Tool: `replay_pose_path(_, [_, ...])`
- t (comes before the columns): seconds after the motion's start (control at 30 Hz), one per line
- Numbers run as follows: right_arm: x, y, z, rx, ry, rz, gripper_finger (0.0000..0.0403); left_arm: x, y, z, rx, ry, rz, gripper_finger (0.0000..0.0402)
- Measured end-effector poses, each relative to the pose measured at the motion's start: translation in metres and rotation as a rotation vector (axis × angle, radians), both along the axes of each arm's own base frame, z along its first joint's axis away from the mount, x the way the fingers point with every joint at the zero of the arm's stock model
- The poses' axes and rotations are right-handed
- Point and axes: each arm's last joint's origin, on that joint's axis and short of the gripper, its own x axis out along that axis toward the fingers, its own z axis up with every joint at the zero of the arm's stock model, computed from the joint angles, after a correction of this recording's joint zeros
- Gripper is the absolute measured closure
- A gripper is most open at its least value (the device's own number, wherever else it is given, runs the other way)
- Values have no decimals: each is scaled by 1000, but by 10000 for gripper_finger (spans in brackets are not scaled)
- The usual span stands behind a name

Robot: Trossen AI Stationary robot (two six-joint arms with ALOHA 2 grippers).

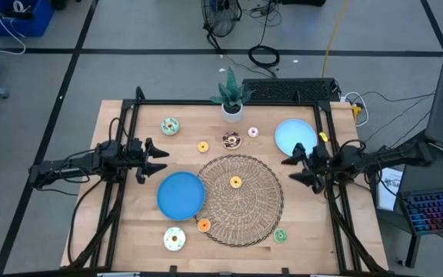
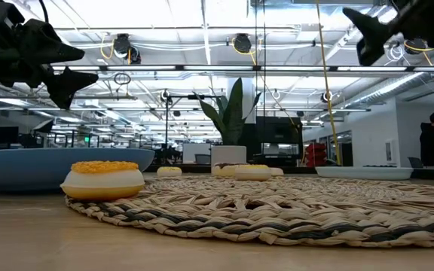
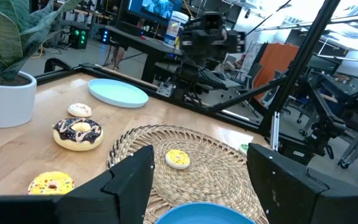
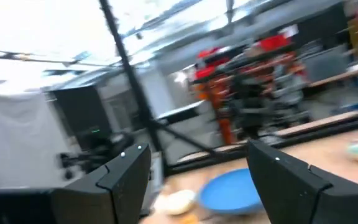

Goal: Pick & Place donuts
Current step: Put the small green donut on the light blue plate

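Nearest the low camera, a white donut with yellow icing (image 2: pixel 102 179) lies flat at the edge of the wicker mat (image 1: pixel 239 198); being a ring, it has no long axis and its hole faces up. On the mat near its middle sits a yellow donut (image 1: pixel 235 182). Off the mat toward the potted plant (image 1: pixel 231 98) lie a brown donut (image 1: pixel 231 139), a small pink one (image 1: pixel 253 131), another yellow one (image 1: pixel 203 146) and a mint one (image 1: pixel 170 125). A small orange donut (image 1: pixel 204 225) touches the mat's rim beside the dark blue plate (image 1: pixel 181 195), and a green one (image 1: pixel 281 236) sits just off the rim. Both arms hang above the table, empty: the left gripper (image 1: pixel 154 158) beside the dark blue plate with jaws spread, the right gripper (image 1: pixel 297 167) by the pale blue plate (image 1: pixel 294 136), jaws likewise spread. From the low view, several far donuts show above the mat's weave
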Motion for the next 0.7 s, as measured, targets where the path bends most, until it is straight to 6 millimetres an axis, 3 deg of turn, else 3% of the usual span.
replay_pose_path(0.17, [31,41,27,-39,129,89,151,0,0,0,0,0,0,146])
replay_pose_path(0.3, [60,84,40,-115,417,63,151,0,0,0,0,0,0,146])
replay_pose_path(0.5, [93,138,42,-53,866,-49,151,0,0,0,0,0,1,146])
replay_pose_path(0.7, [110,173,18,211,1319,-110,151,0,0,0,0,0,0,146])
